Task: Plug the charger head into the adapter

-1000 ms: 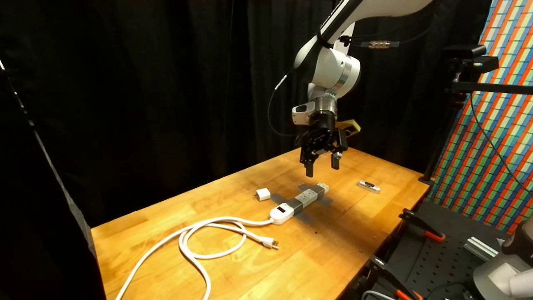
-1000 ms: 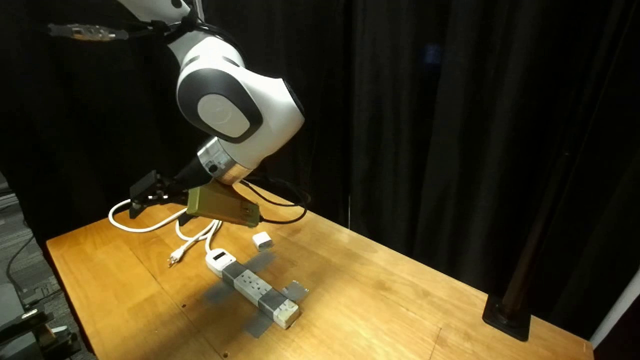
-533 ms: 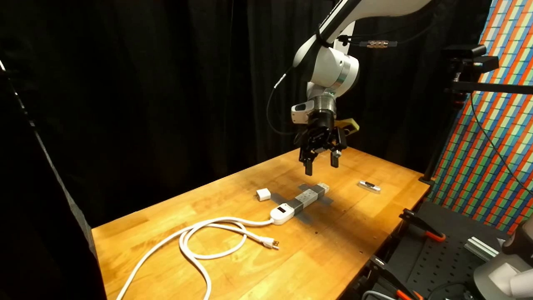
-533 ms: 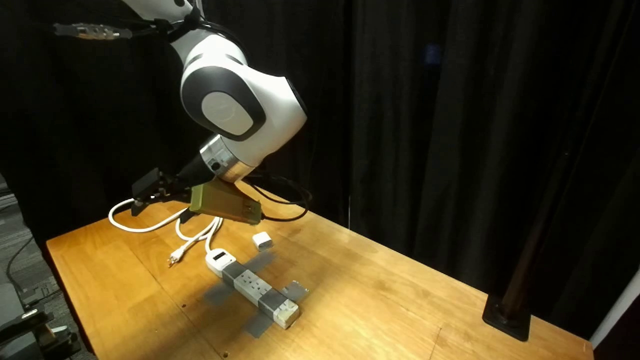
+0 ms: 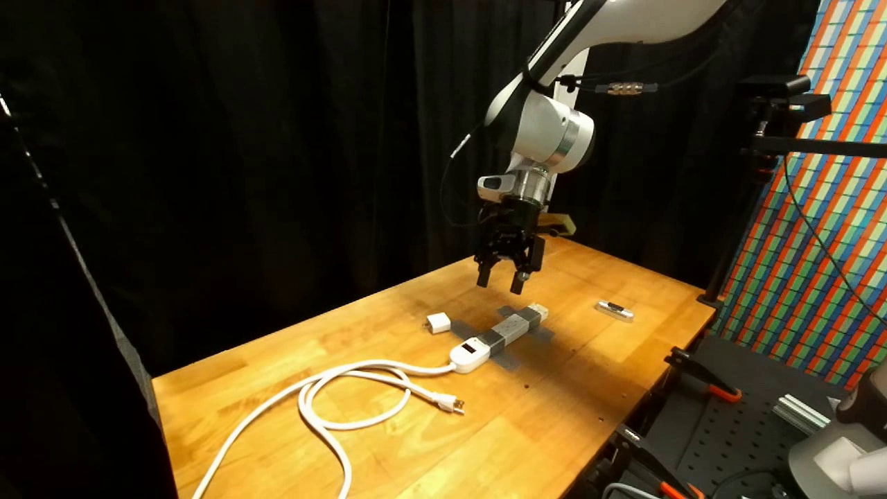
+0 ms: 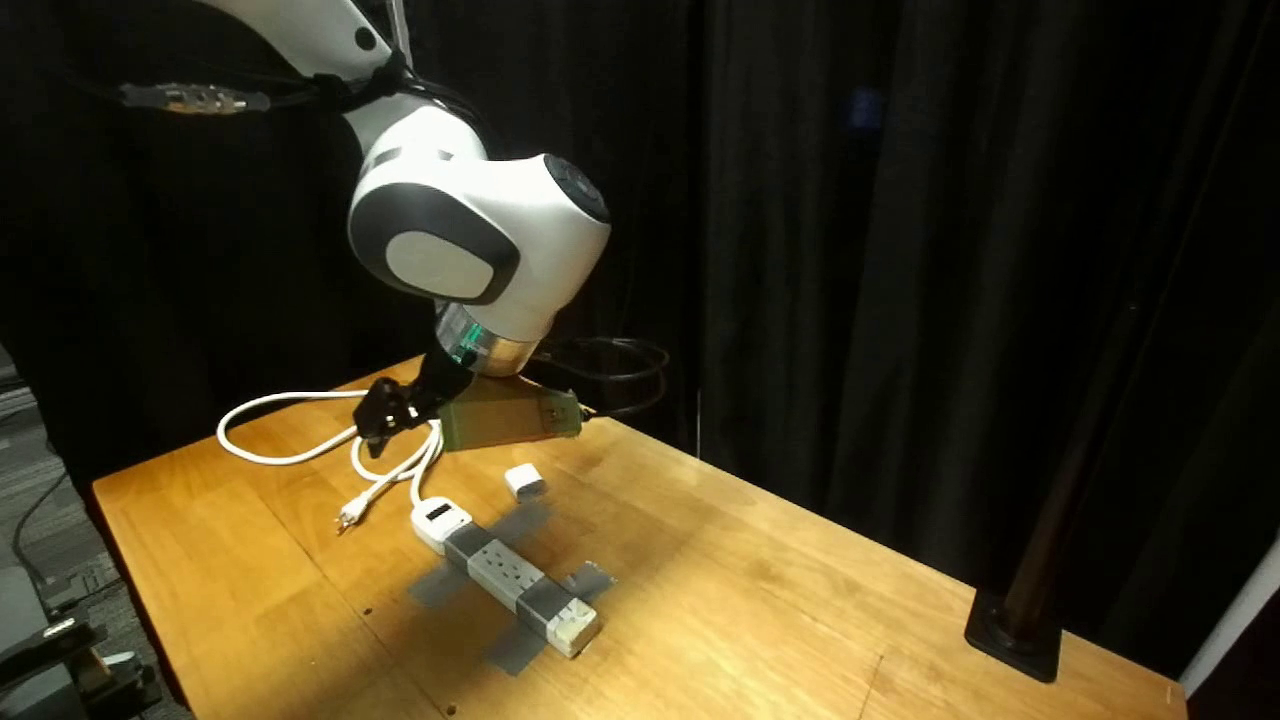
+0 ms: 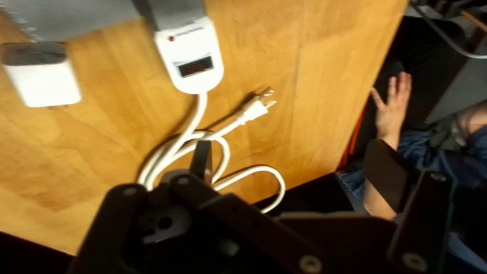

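The charger head, a small white cube [image 5: 438, 323], lies on the table beside the adapter; it also shows in an exterior view [image 6: 525, 481] and at the upper left of the wrist view [image 7: 43, 82]. The adapter, a long white power strip [image 5: 513, 328], is held to the table with grey tape; its sockets face up in an exterior view [image 6: 505, 569]. Its switch end shows in the wrist view [image 7: 194, 53]. My gripper [image 5: 499, 286] is open and empty, in the air above the table, apart from both. In the wrist view its fingers [image 7: 201, 160] stand wide apart.
A looped white cable [image 5: 388, 364] with a three-prong plug [image 5: 449, 403] runs from the adapter. A small silver and dark item [image 5: 614, 310] lies farther along the table [image 5: 416, 450]. Clamps grip one edge. A black stand base [image 6: 1015, 635] and a person's hand [image 7: 393, 106] show.
The arm has moved and the wrist has turned. The gripper has shifted left in one exterior view and right in the other, its fingers still apart. The charger head and adapter have not moved.
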Robot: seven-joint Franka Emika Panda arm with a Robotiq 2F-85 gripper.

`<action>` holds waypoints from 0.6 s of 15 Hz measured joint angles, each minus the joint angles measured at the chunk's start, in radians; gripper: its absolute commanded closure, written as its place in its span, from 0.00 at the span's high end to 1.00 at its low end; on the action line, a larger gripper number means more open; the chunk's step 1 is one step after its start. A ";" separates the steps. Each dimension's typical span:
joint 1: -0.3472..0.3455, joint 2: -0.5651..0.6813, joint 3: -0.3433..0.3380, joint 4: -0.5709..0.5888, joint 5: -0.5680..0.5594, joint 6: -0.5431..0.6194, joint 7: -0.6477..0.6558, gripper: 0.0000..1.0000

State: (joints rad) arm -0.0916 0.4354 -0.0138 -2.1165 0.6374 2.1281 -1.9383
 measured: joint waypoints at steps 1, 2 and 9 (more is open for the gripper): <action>-0.003 0.020 0.016 -0.001 0.025 0.083 -0.017 1.00; -0.003 0.043 0.032 -0.001 0.043 0.165 -0.028 1.00; -0.062 0.194 0.172 0.051 0.065 0.535 -0.070 1.00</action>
State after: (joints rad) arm -0.1539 0.6291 0.1578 -2.0652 0.7028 2.6634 -2.0088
